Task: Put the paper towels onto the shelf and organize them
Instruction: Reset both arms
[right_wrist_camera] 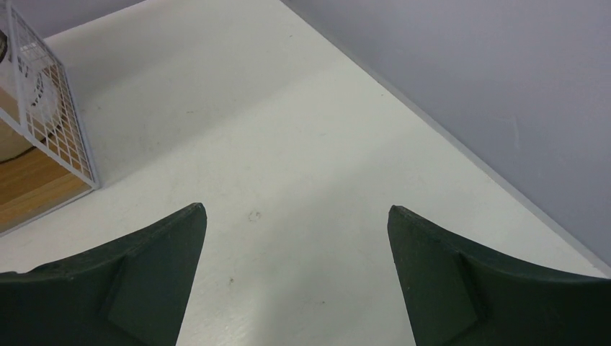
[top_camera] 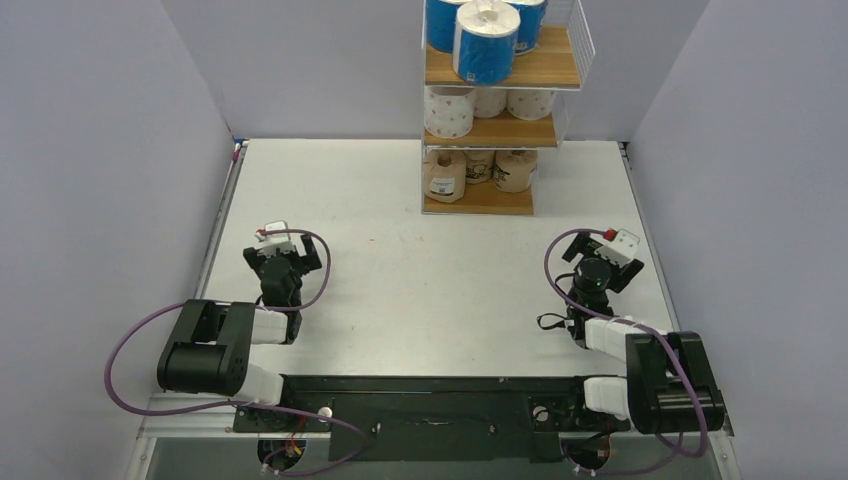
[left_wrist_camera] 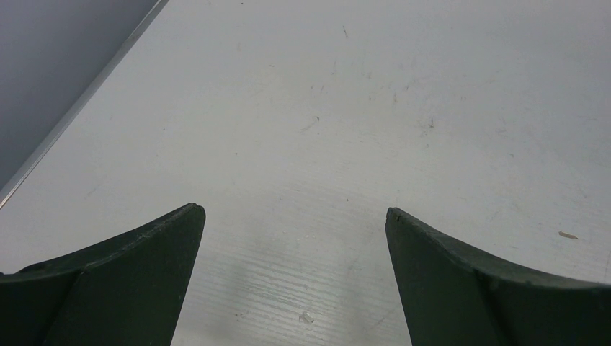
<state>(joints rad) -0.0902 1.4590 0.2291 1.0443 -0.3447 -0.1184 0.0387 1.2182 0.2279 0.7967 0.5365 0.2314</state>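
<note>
The shelf [top_camera: 552, 71] stands at the far middle of the table, a white wire rack with three wooden boards. Blue paper towels [top_camera: 487, 42] fill its top board. White, pink-dotted rolls [top_camera: 449, 110] sit on the middle board and brown kraft rolls [top_camera: 445, 173] on the bottom one. My left gripper [left_wrist_camera: 295, 210] is open over bare table at the near left, far from the shelf. My right gripper [right_wrist_camera: 297, 207] is open at the near right, with nothing between its fingers. The shelf's mesh side [right_wrist_camera: 50, 122] shows at the left edge of the right wrist view.
Grey walls enclose the white table [top_camera: 400, 250] on the left, back and right. A metal rail [left_wrist_camera: 79, 108] runs along the table's left edge. Both arm bases sit on a black plate [top_camera: 430, 410] at the near edge.
</note>
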